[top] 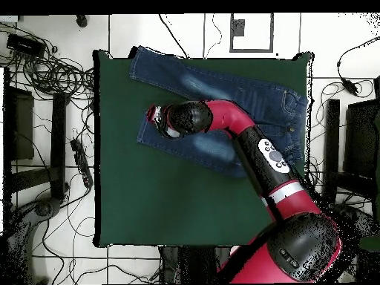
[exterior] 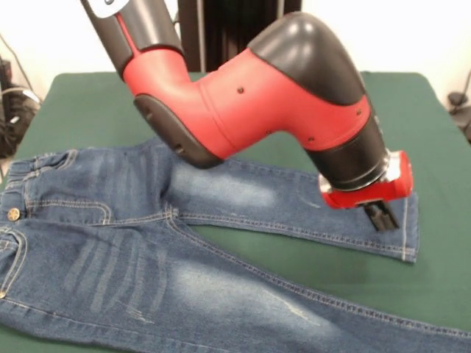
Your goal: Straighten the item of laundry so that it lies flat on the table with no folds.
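Tool — on jeans hem

No text, label, brand or number could be read in either view — not on the jeans, the arm or the table. The jeans' brass button showed no legible marking.

plenty of open green on the table in the overhead view, basically the whole half toward the robot's base plus a strip at the picture's left edge. the jeans take up the far band, and the arm reaches across them, its tool low over one leg's hem.
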Available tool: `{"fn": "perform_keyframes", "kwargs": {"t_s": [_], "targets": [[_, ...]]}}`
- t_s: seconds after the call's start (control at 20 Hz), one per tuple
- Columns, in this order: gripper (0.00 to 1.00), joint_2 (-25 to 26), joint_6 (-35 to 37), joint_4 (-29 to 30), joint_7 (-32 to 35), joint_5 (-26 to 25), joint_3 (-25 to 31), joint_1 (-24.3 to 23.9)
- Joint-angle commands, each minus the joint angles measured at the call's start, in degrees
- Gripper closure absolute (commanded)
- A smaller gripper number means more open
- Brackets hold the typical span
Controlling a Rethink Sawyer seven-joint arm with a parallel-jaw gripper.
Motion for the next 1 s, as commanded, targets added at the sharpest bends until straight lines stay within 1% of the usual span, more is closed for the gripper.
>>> {"fn": "perform_keyframes", "kwargs": {"t_s": [0.05,0.4,0.55,0.75,0.9,1.0], "targets": [[1.00,1.8,-0.7,4.5,-18.0,-1.4,-0.1,3.8],[1.00,1.7,0.8,3.6,-16.6,-0.9,-1.4,4.9],[1.00,0.9,3.4,2.6,-16.1,0.4,-1.7,5.2],[1.00,-0.3,6.7,-0.3,-13.8,0.8,-4.0,6.8],[1.00,-3.2,7.5,-0.7,-11.7,0.4,-5.2,7.4],[1.00,-5.2,7.6,0.8,-11.1,0.6,-5.3,6.6]]}}
